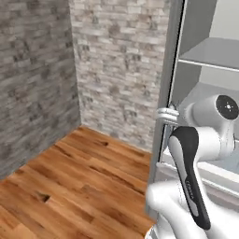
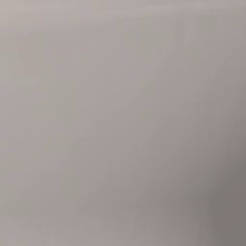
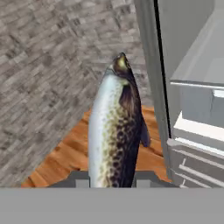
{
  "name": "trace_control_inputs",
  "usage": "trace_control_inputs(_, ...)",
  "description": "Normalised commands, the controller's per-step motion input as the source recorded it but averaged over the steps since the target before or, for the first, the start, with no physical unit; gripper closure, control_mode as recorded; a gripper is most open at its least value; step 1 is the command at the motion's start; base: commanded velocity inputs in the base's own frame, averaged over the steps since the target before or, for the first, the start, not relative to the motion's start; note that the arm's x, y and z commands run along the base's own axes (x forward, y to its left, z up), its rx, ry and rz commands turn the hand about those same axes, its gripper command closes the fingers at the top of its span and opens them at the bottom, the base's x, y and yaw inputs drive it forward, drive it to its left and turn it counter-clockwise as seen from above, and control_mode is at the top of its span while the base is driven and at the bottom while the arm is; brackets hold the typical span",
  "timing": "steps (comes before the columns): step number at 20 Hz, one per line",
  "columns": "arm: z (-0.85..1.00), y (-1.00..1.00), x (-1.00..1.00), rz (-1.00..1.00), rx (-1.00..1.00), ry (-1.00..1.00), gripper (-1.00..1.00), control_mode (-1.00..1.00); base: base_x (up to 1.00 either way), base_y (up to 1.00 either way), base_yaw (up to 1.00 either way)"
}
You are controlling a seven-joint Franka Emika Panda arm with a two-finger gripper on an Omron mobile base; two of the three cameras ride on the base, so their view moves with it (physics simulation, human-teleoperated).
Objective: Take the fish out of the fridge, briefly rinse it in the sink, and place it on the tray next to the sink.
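I am seeing the fish [image 3: 116, 131] standing between the 2 fingers [image 3: 78, 178], which are pinching its lower end. Its long axis is running upright, across the fingers, head pointing up. The tail end is lying hidden below. The fridge [image 3: 192, 87] is standing open just beside it.

In your left base view the fridge [image 1: 196, 70] stands at the right, its shelves [image 1: 210, 58] inside, with the arm [image 1: 191, 182] in front of it. A brick wall [image 1: 116, 60] runs behind and to the left, the wooden floor [image 1: 70, 186] below. In your hand view the fish [image 3: 114, 131] rises from between the end effector [image 3: 113, 180] fingertips, left of the fridge's edge, its drawers [image 3: 197, 170] at the lower right.
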Motion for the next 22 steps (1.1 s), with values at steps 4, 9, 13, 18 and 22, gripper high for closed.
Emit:
trace_control_inputs(4,0.00,0.00,0.00,0.00,0.00,0.00,1.00,1.00,0.00,0.02,0.98)
trace_control_inputs(9,0.00,0.00,0.00,0.00,0.00,0.00,1.00,1.00,0.00,0.00,0.99)
trace_control_inputs(13,0.00,0.00,0.00,0.00,0.00,0.00,1.00,1.00,0.03,0.00,0.97)
trace_control_inputs(18,0.00,0.00,0.00,0.00,0.00,0.00,1.00,1.00,1.00,-0.12,0.42)
trace_control_inputs(22,0.00,0.00,0.00,0.00,0.00,0.00,1.00,1.00,1.00,-0.21,0.04)
